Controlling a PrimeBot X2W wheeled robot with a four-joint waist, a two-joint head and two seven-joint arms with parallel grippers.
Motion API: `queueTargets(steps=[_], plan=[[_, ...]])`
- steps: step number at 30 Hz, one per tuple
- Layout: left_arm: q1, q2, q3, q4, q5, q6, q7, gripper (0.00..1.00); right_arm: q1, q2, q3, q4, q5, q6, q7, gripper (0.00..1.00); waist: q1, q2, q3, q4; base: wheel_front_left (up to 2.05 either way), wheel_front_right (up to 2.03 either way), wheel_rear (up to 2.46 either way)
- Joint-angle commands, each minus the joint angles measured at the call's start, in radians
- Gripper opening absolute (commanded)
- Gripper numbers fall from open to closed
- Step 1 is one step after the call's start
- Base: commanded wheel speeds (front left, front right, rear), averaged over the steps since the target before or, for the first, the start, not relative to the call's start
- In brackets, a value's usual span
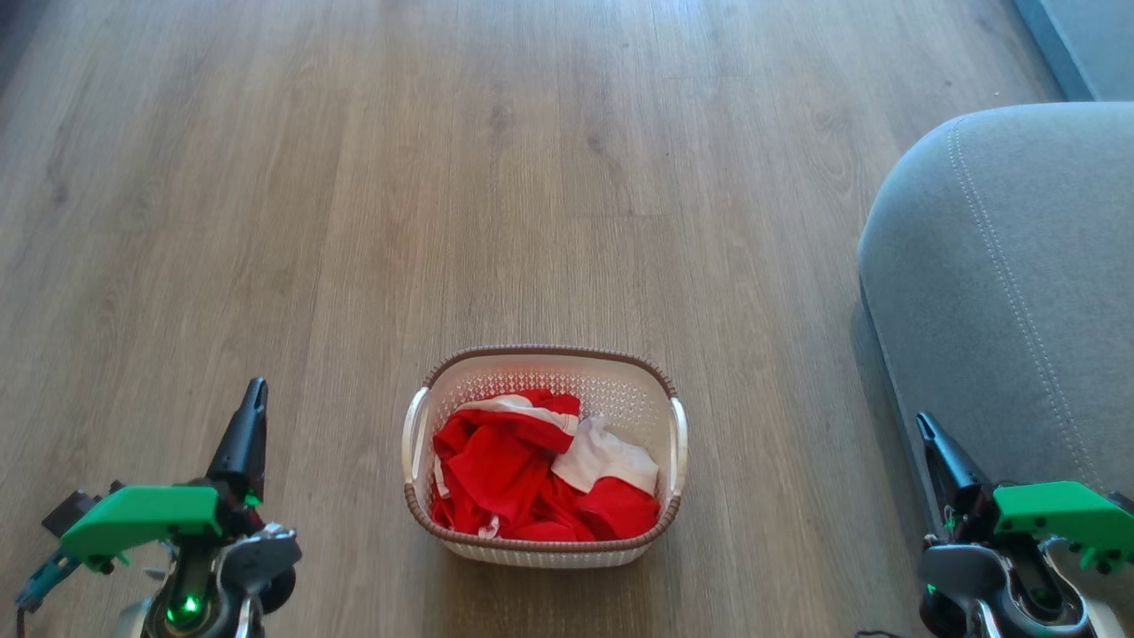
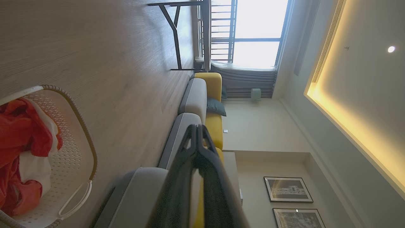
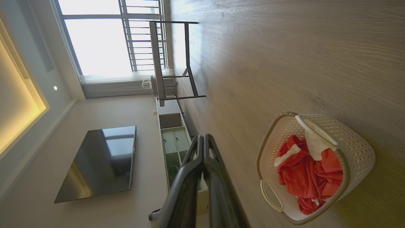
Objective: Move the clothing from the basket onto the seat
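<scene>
The basket (image 1: 549,353) stands upright on the wood floor (image 1: 354,177), roughly midway between the two arms. The clothing (image 1: 505,470) lies crumpled inside it, red with white panels, and sits below the rim. The seat (image 1: 1001,292) is on the robot's right, apart from the basket. The left jaws are closed, tips together, gripping nothing, well apart from the basket. The right jaws are likewise closed and empty, near the seat's edge.
</scene>
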Motion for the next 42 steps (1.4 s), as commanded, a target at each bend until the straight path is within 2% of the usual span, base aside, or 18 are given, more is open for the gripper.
queueTargets(steps=[1, 42], plan=[[-0.028, 0.006, 0.035, -0.036, -0.004, -0.007, 0.007, 0.0, -0.05, -0.014, 0.018, -0.037, 0.006, 0.007, 0.007, 0.0, 0.0, 0.0, 0.0, 0.0, 0.0, 0.0, 0.0], [-0.028, 0.006, 0.035, -0.036, -0.004, -0.007, 0.007, 0.0, -0.05, -0.014, 0.018, -0.037, 0.006, 0.007, 0.007, 0.0, 0.0, 0.0, 0.0, 0.0, 0.0, 0.0, 0.0]])
